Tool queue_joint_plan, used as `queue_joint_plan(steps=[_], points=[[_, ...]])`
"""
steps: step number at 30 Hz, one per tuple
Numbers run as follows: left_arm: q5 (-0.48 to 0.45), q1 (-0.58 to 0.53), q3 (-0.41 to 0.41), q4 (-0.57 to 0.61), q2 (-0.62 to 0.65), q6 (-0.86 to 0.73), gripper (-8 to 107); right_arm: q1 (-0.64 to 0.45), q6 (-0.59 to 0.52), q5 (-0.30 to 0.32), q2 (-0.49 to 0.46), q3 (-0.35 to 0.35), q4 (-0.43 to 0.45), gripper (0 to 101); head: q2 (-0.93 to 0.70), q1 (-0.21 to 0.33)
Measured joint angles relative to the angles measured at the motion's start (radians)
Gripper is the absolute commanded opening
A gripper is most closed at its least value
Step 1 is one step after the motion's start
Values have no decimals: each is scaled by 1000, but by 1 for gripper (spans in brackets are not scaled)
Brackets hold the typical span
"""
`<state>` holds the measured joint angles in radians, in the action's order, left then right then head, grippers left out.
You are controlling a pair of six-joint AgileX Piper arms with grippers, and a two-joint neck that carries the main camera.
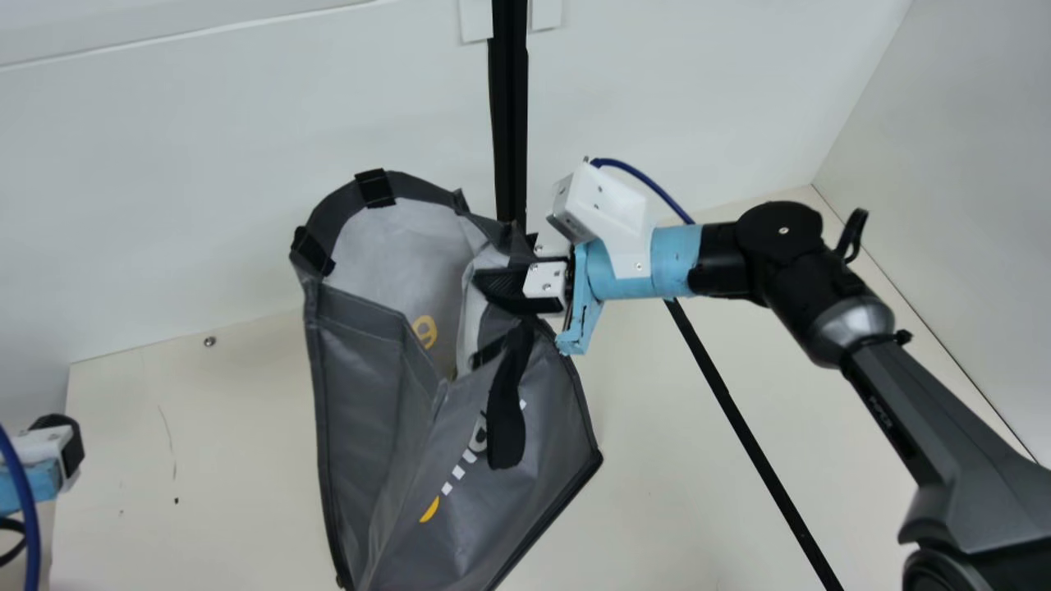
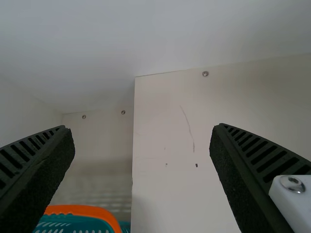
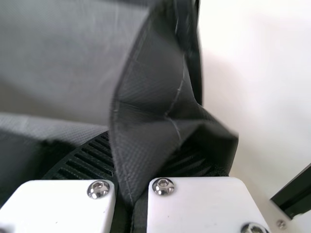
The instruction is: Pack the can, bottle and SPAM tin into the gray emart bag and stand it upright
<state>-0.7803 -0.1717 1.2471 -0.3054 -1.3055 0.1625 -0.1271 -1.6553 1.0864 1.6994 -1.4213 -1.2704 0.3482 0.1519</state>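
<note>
The gray bag (image 1: 374, 386) is held up in the main view, its mouth open toward the camera and its body hanging down at a slant. My right gripper (image 1: 513, 287) is shut on the bag's right rim; in the right wrist view the folded dark fabric of the bag (image 3: 150, 92) runs between the fingers of my right gripper (image 3: 132, 194). A black strap hangs over the bag's front. At the main view's left edge is part of my left gripper (image 1: 70, 443); in the left wrist view my left gripper (image 2: 143, 179) stands open, with nothing between its fingers.
A teal basket with an orange rim (image 2: 87, 210) stands low beside the table edge in the left wrist view. The cream table (image 1: 205, 460) meets a white back wall (image 1: 205, 189). A black upright post (image 1: 511, 115) rises behind the bag.
</note>
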Motion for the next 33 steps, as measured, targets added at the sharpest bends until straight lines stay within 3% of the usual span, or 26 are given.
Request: queue_joint_plan(steps=[25, 33], points=[[0, 0, 0, 0, 0, 0, 90, -206, 69, 16, -44, -162, 96, 0, 0, 0], [0, 0, 0, 0, 0, 0, 90, -262, 97, -12, -45, -194, 175, 0, -2, 0]])
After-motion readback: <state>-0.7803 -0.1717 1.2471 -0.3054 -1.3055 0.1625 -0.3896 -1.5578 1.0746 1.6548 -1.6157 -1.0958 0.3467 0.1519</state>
